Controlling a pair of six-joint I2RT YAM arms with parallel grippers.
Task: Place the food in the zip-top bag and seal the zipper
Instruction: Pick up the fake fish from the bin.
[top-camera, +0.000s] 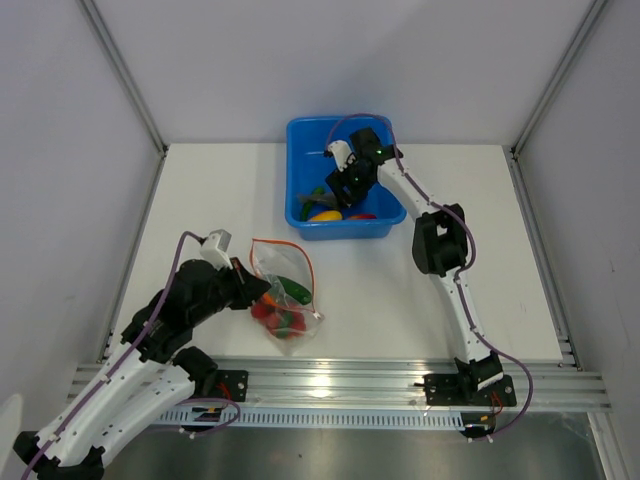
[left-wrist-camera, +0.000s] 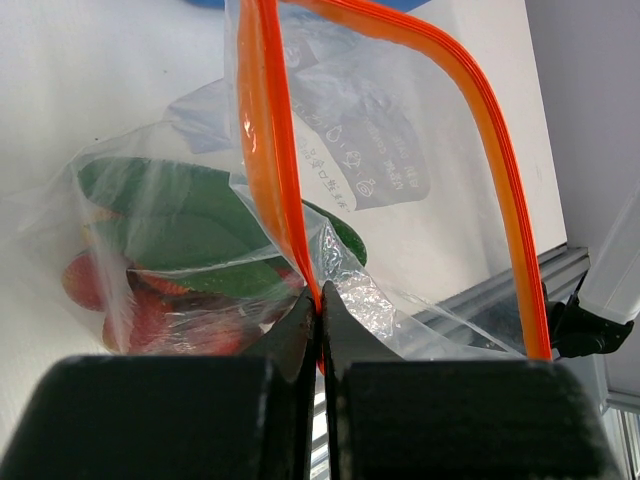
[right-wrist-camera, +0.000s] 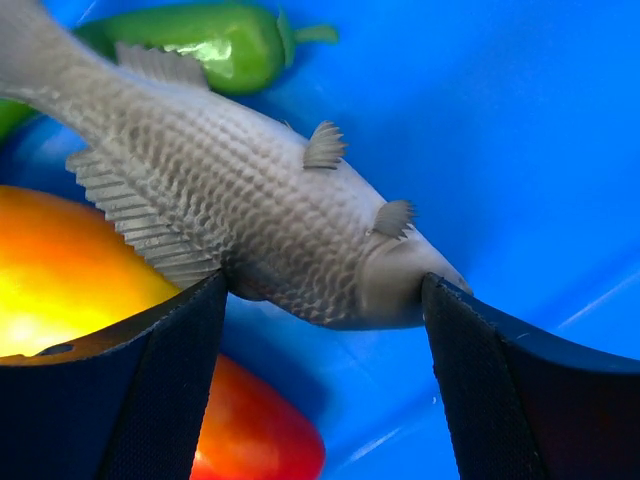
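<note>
Grey fish (right-wrist-camera: 260, 200) lies in the blue tub (right-wrist-camera: 520, 120), your right pincer (right-wrist-camera: 325, 288) clamped across its tapered head, so it may slip free on lifting; your left pincer (left-wrist-camera: 320, 310), pinched on the zipper (left-wrist-camera: 270, 150), holds the zip-top bag (left-wrist-camera: 380, 170) on the table (top-camera: 400, 290).

We see the clear zip-top bag (top-camera: 262, 262) resting on the table (top-camera: 450, 280). Its orange-red zipper (left-wrist-camera: 270, 150) is parted, and a green cucumber (left-wrist-camera: 190, 225) and red tomatoes (left-wrist-camera: 150, 310) sit inside. In the blue tub (right-wrist-camera: 520, 120), the grey fish (right-wrist-camera: 260, 210) lies against the yellow-orange fruit (right-wrist-camera: 70, 270), near a green pepper (right-wrist-camera: 215, 40).
</note>
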